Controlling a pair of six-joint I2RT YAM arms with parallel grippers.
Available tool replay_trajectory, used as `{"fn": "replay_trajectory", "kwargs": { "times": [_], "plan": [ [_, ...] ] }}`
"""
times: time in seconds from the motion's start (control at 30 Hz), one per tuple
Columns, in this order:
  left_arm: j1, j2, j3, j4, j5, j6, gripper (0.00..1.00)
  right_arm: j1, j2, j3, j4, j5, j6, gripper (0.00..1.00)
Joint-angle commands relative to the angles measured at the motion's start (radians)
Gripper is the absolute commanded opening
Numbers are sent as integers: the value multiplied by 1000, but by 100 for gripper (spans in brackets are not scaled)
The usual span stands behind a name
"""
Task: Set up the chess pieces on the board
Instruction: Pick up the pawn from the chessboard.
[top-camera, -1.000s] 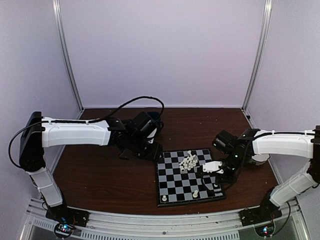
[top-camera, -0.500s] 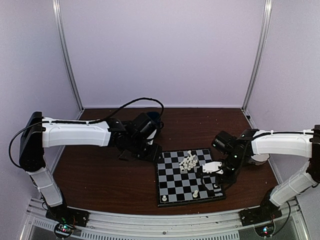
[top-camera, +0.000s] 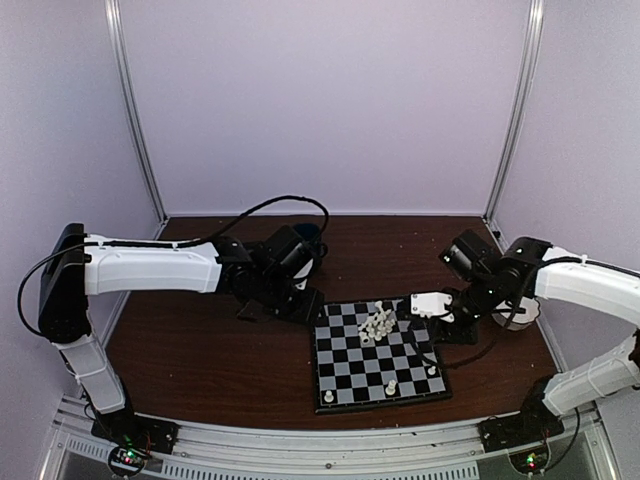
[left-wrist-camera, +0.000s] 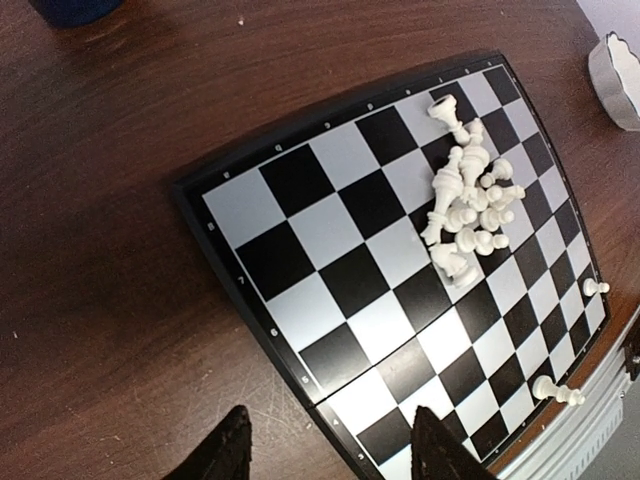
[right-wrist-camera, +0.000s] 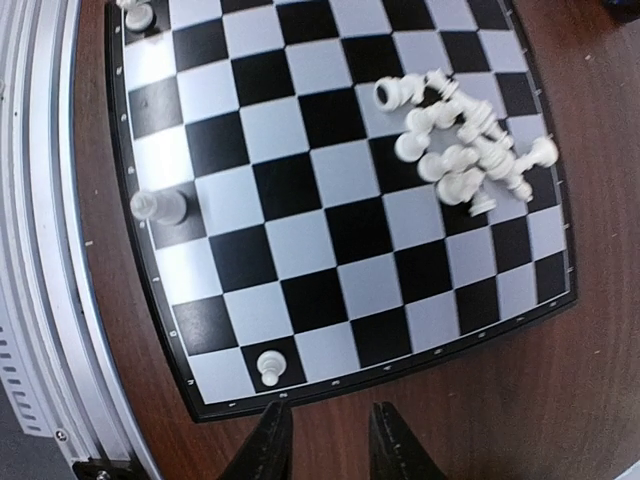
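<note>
Right pincer, slightly parted and empty, hovers just past the board's lower edge; most pieces, heaped upper right, look light, hard and slippery, best pinched at the waist.

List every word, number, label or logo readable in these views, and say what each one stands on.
Tiny white marks along the black border of the board: too small and blurred to read in any view.
The chess pieces: no markings visible.
Nothing else in these views carries readable text.
</note>
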Motion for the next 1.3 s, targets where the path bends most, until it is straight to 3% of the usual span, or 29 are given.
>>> {"fn": "replay_trajectory", "kwargs": {
  "times": [0.0, 0.53, 1.27],
  "plan": [
    [-4, -13, 25, 5, -3, 14, 55, -7, 29, 61, 57, -4, -14, 28],
    [-14, -182, -124, 3, -86, -22, 55, 38, 454, 328, 157, -91, -104, 28],
    [-13, -226, -152, -4, -111, -7, 55, 54, 592, 361, 151, -29, -120, 27]
  ]
}}
